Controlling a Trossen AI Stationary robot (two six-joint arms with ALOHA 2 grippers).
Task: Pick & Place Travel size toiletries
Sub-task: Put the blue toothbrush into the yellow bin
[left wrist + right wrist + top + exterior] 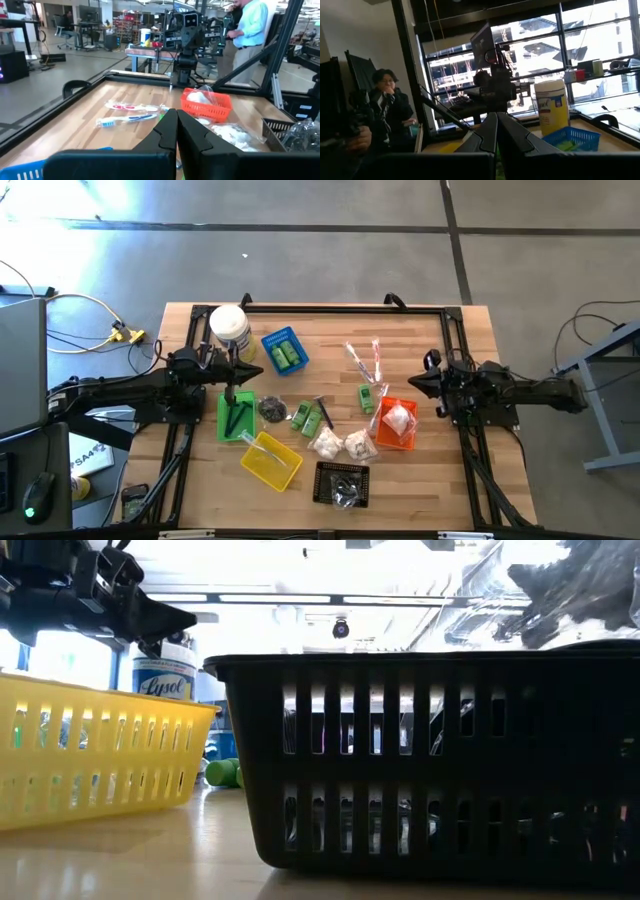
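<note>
The travel size toiletries lie about the table's middle. Two clear-wrapped sticks [363, 360] lie toward the far side, green bottles [310, 416] in the middle, and white puffy packets [343, 443] nearer the front. More green bottles sit in the blue basket [284, 350], and black razors in the green basket [236, 416]. A white packet lies in the orange basket [397, 424]. My left gripper [258, 370] is shut and holds nothing. It hangs level above the table at the left, between the blue and green baskets. My right gripper [404, 386] is shut too, at the right, and points toward the middle.
A big white jar [229, 325] stands at the far left. A yellow basket [271, 459] and a black basket [342, 483] with clear packets sit near the front edge. A black frame [340, 308] rims the table. People show in the room beyond.
</note>
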